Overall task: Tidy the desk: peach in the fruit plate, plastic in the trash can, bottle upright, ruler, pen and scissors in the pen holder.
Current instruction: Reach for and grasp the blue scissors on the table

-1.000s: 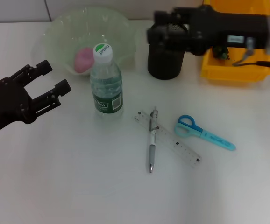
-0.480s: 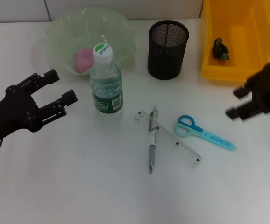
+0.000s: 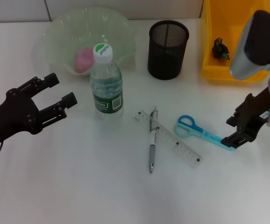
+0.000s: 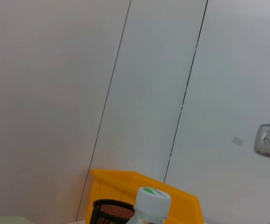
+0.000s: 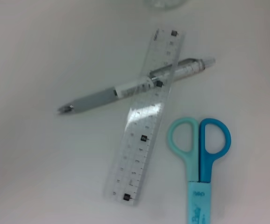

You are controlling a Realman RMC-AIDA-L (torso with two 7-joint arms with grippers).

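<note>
The blue scissors (image 3: 202, 132) (image 5: 200, 144) lie on the white desk, to the right of the clear ruler (image 3: 167, 138) (image 5: 144, 126). The ruler lies crossed over the pen (image 3: 152, 149) (image 5: 125, 88). My right gripper (image 3: 232, 129) is open and low over the scissors' blade end. The bottle (image 3: 106, 84) (image 4: 151, 200) stands upright, and my left gripper (image 3: 62, 88) is open just to its left. The pink peach (image 3: 83, 59) sits in the green fruit plate (image 3: 55, 28). A dark piece of plastic (image 3: 220, 49) lies in the yellow trash can (image 3: 238, 28).
The black mesh pen holder (image 3: 167, 49) (image 4: 109, 212) stands at the back, between the fruit plate and the yellow trash can (image 4: 125, 179). A white wall rises behind the desk.
My right arm swung from over the pen holder out to the right, then came down at the scissors' blade end. My left gripper edged slightly toward the bottle.
</note>
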